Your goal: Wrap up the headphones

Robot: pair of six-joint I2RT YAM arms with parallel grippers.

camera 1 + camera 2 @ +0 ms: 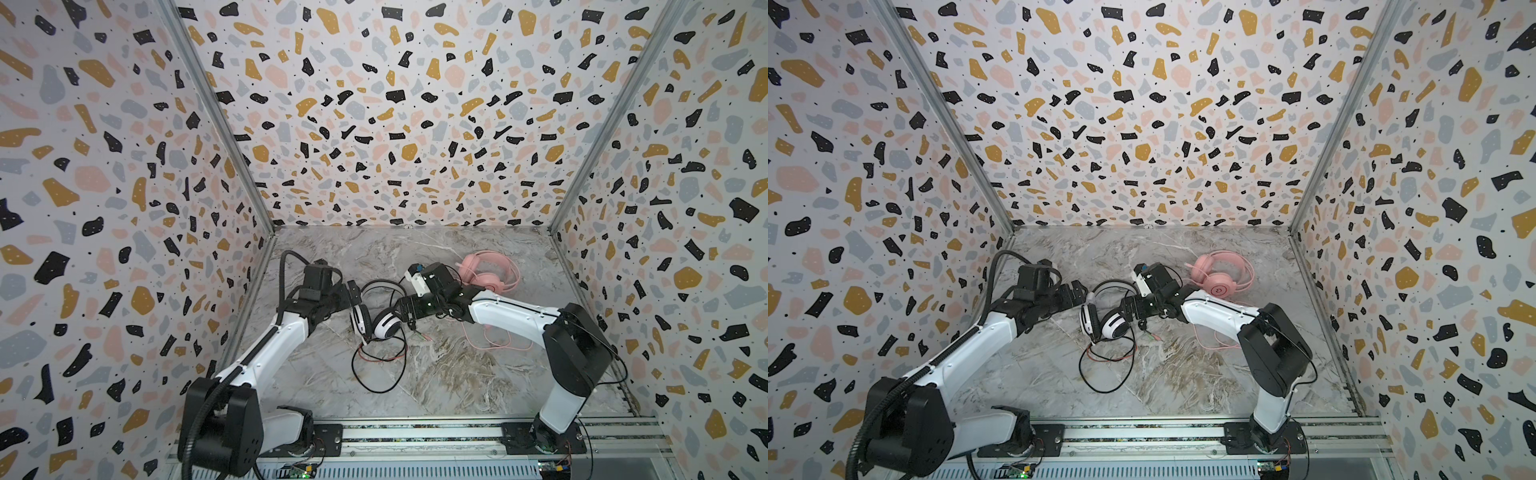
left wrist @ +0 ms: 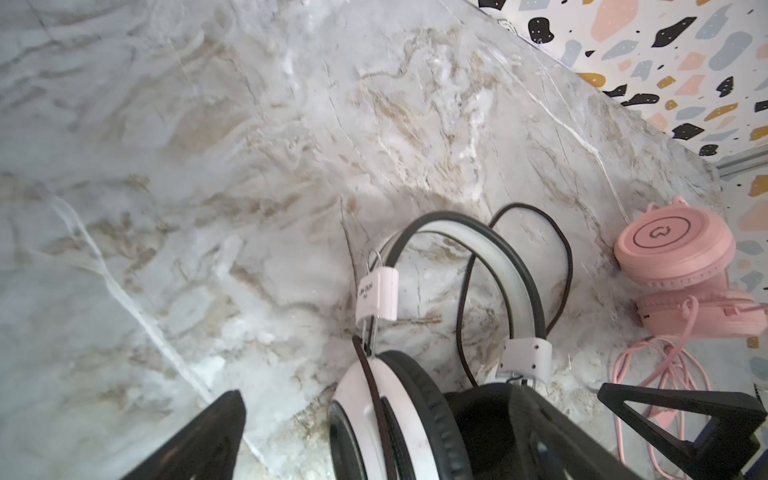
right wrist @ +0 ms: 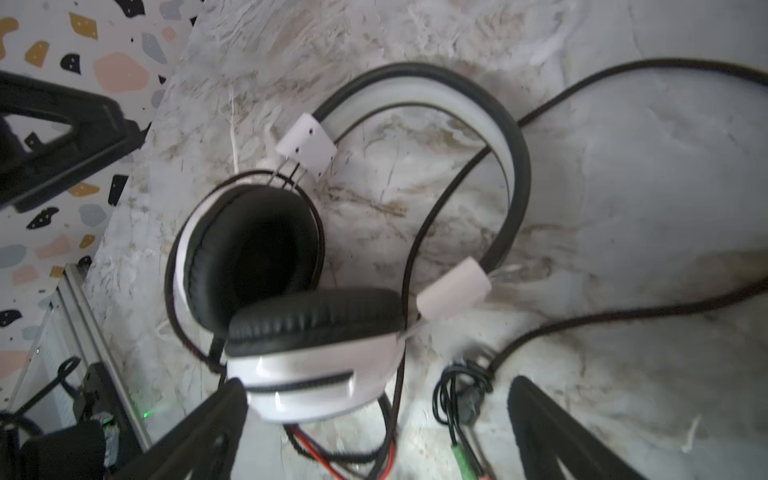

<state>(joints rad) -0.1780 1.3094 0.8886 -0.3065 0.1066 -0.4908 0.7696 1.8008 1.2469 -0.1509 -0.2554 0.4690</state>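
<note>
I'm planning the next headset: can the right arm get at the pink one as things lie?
Probably yes. The pink headset lies uncovered on the table just behind the right gripper's wrist, and that gripper is open. Its pink cable trails under the arm, so it might snag.

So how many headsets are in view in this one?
2. The white-and-black headset lies near the middle of the table. The pink headset lies farther back and to the right. Nothing suggests a third, though the arms hide part of the surface.

White-and-black headset [image 1: 384,326] near pink headset [image 1: 490,277]
</note>
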